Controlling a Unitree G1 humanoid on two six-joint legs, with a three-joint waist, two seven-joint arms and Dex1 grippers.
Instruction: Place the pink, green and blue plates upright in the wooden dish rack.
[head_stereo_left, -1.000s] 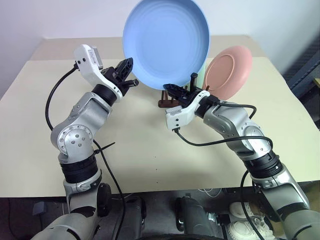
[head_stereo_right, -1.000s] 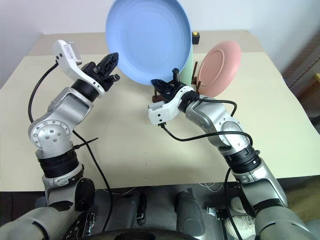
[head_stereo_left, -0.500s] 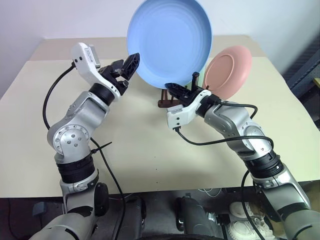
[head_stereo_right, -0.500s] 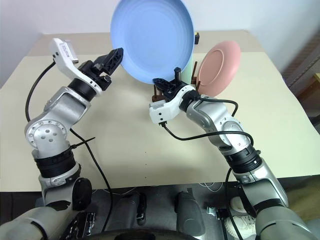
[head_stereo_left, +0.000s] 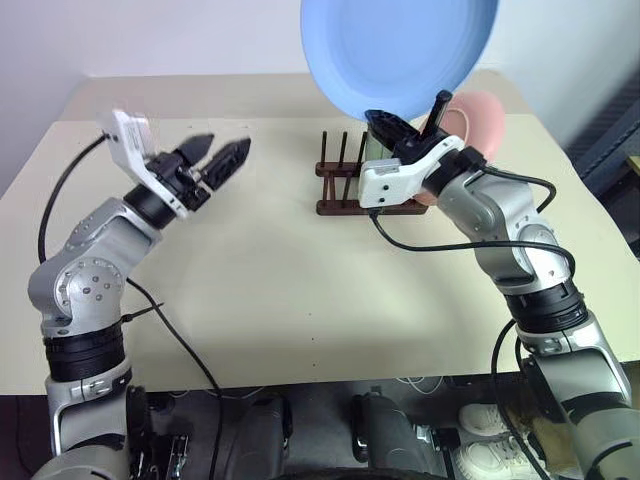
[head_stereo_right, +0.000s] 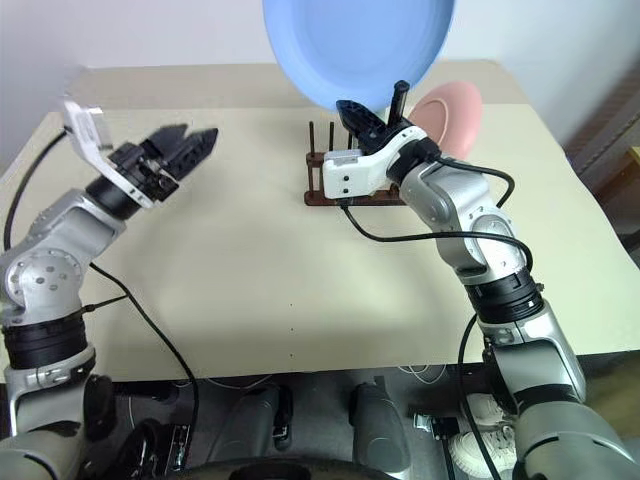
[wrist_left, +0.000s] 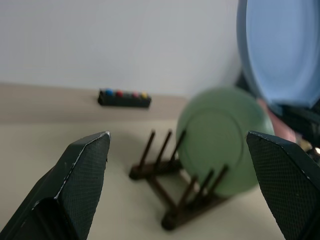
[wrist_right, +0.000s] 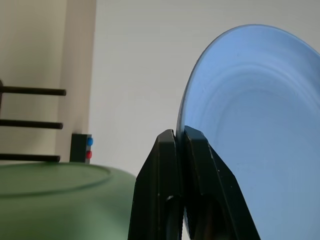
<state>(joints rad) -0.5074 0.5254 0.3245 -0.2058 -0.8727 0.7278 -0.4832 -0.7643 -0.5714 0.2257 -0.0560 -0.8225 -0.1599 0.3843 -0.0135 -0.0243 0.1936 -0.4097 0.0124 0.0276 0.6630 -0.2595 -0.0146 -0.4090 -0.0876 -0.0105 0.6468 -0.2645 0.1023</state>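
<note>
My right gripper (head_stereo_left: 408, 128) grips the blue plate (head_stereo_left: 398, 52) by its rim above the wooden dish rack (head_stereo_left: 352, 190); my left gripper (head_stereo_left: 218, 157) is spread wide, holding nothing.

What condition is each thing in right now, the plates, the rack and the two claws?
blue plate: held upright in the air by its rim
green plate: standing upright in the rack
pink plate: upright, behind the right arm
wooden dish rack: left slots free
left gripper: open
right gripper: shut on the blue plate
</note>
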